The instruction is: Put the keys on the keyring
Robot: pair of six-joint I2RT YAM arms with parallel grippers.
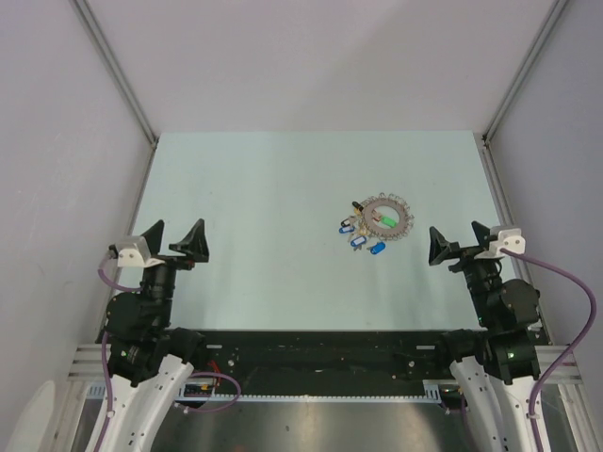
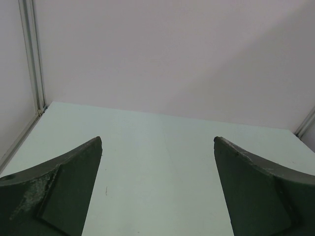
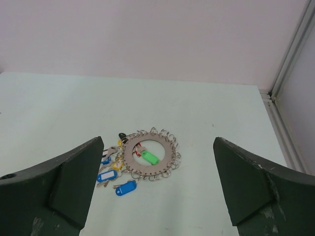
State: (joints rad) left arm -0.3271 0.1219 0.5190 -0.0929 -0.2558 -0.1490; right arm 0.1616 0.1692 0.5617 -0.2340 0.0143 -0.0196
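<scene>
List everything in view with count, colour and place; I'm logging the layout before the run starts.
keyring: one, grey metallic, flat on the table, right of centre.
keys: several, count unclear; blue, green, black heads; bunched at the keyring's left and near rim, green one across its hole.
table: one, pale green, under everything.
walls: three, whitish, around the table.
left gripper: one, black, open, empty, near left edge.
right gripper: one, black, open, empty, near right edge.

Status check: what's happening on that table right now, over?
Left jaws, right jaws wide open, empty. Large flat grey metal ring lies on pale table; small coloured-head keys clustered beside it, green one in its hole. Path clear.
</scene>
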